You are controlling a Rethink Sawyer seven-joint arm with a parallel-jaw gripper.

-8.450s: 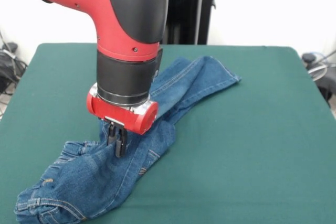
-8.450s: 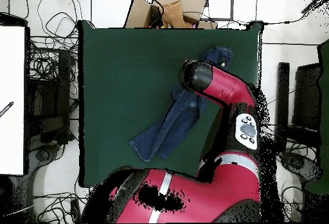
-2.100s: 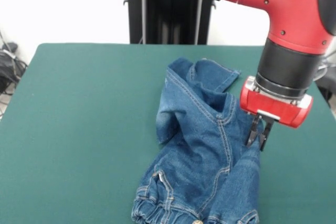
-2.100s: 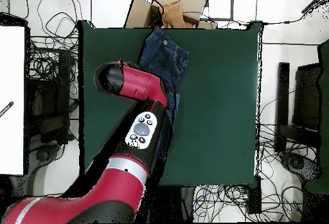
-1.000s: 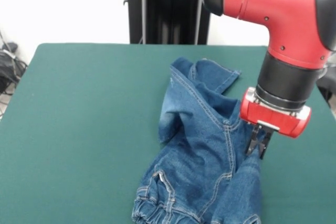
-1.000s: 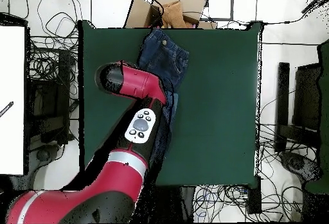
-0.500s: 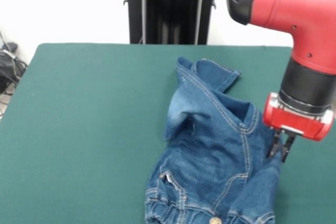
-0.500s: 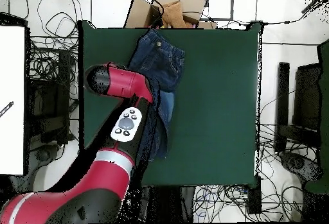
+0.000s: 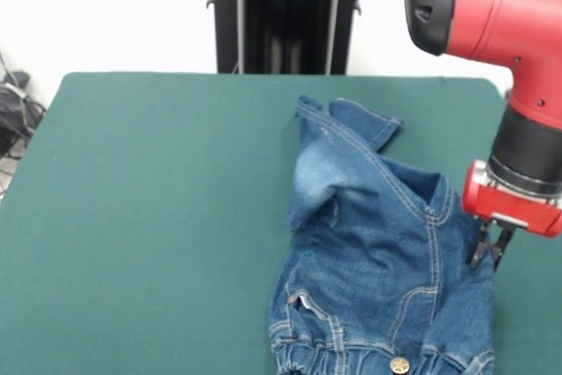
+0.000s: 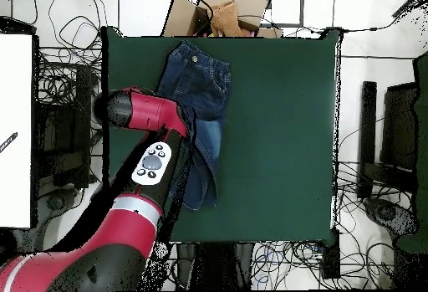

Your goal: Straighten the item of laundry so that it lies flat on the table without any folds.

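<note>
1. The jeans (image 9: 378,252) lie on the green bench (image 9: 149,217), crumpled and folded rather than flat. Their gathered waistband (image 9: 351,359) with a brass button (image 9: 400,365) is the part of the jeans nearest the camera.
2. Just beyond the waistband, a pocket opening and tan seams run up the seat of the jeans, which is rumpled.
3. At the jeans' right edge, the hand (image 9: 491,250) points down from the red arm (image 9: 492,6), its dark fingertips pinched close together on the denim edge, gripping the jeans.
4. Past the middle of the jeans, a faded pale patch (image 9: 314,173) sits on a raised fold. Beyond it a leg is doubled back, with its hem (image 9: 351,120) the farthest part of the jeans.
5. In the overhead view the jeans (image 10: 203,96) lie under and beside the arm (image 10: 142,121), which hides the hand.
</note>
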